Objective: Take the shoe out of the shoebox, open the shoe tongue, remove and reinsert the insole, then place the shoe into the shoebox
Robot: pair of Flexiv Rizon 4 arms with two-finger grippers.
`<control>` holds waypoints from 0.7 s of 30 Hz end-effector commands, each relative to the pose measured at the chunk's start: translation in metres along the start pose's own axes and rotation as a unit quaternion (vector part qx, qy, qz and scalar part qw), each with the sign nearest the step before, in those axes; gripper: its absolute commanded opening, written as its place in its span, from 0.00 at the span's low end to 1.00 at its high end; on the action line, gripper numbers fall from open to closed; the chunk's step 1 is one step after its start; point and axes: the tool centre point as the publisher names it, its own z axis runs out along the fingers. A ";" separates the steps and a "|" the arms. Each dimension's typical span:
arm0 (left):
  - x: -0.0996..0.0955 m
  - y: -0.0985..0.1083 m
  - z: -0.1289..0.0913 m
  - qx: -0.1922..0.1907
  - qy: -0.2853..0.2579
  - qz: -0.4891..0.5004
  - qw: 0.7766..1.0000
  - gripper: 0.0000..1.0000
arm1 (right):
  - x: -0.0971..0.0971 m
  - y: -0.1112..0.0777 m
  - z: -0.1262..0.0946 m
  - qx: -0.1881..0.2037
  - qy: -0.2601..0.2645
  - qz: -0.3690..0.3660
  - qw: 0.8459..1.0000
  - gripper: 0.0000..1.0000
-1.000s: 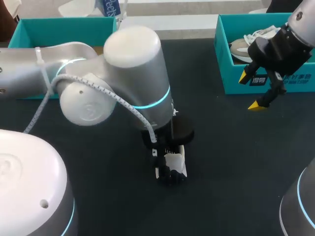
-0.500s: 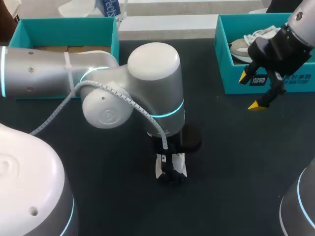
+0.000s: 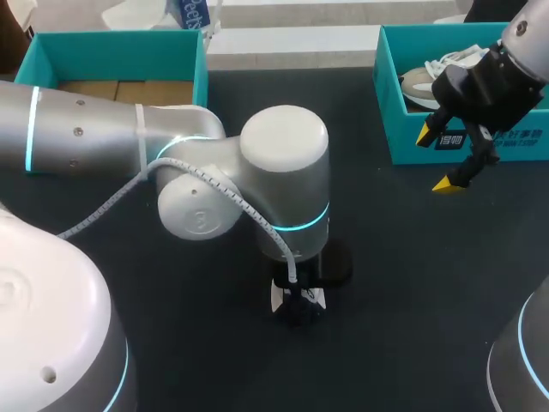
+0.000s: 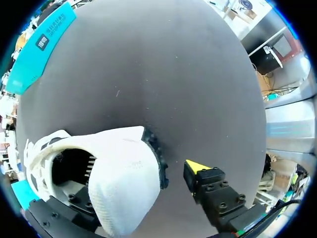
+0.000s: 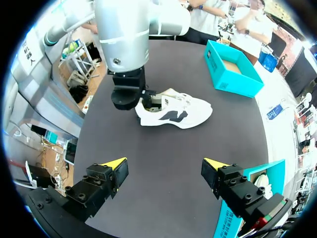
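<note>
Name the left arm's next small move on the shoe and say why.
Probably shut the left gripper on the heel of the shoe. Its visible finger stands just off the heel, with table showing between, so the shoe looks unheld. The right gripper hangs open by the shoebox, far from the shoe.

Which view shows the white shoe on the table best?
Right wrist view: nearly the whole white shoe lies side-on on the table. Head view: the left arm hides all but a sliver of it. Left wrist view: the heel, the opening and part of the laced front, close up.
</note>
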 end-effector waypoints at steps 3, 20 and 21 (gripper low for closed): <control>0.002 0.003 0.004 -0.011 0.011 -0.003 1.000 0.00 | -0.001 0.000 0.001 0.001 0.001 0.000 1.000 1.00; 0.001 0.025 -0.065 -0.061 0.050 0.060 0.995 0.00 | -0.001 0.000 0.001 0.001 0.001 0.000 1.000 1.00; 0.000 0.026 -0.071 -0.060 0.049 0.065 0.995 0.00 | -0.001 0.000 0.001 0.001 0.001 0.000 1.000 1.00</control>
